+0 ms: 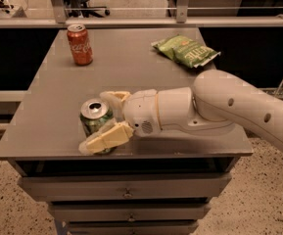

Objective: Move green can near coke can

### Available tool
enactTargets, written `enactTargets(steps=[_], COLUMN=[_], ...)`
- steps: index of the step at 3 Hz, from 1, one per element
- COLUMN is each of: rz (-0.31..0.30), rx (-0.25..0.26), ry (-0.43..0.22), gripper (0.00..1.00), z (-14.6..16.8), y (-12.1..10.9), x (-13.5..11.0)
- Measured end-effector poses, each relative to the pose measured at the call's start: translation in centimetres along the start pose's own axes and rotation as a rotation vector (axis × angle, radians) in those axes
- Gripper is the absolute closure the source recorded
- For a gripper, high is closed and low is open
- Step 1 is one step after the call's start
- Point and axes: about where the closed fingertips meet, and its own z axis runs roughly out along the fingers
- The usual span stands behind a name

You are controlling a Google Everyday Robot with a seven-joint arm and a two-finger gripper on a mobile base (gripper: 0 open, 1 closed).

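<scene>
The green can (95,117) stands upright near the front left edge of the grey table (146,77), its silver top showing. My gripper (96,122) reaches in from the right and straddles the can, open. One pale finger (114,97) lies behind the can and the other (106,138) lies across its front lower part. I cannot tell whether the fingers touch the can. The coke can (79,44), red with white script, stands upright at the table's far left, well apart from the green can.
A flat green chip bag (186,51) lies at the table's far right. My white arm (229,109) crosses the front right of the table. Drawers (126,190) sit under the tabletop. A rail and chair legs stand behind the table.
</scene>
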Motion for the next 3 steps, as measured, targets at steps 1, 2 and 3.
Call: enactTargets(steps=[1,2,3], rz=[0.009,-0.016,-0.083], rx=[0.01,0.047,0.108], ry=[-0.03,-0.041,-0.031], gripper=[0.42,0.65,0.88], z=[0.3,-1.1,-3.8], y=[-0.1,-0.8,-2.4], x=[-0.5,-2.0,-4.5])
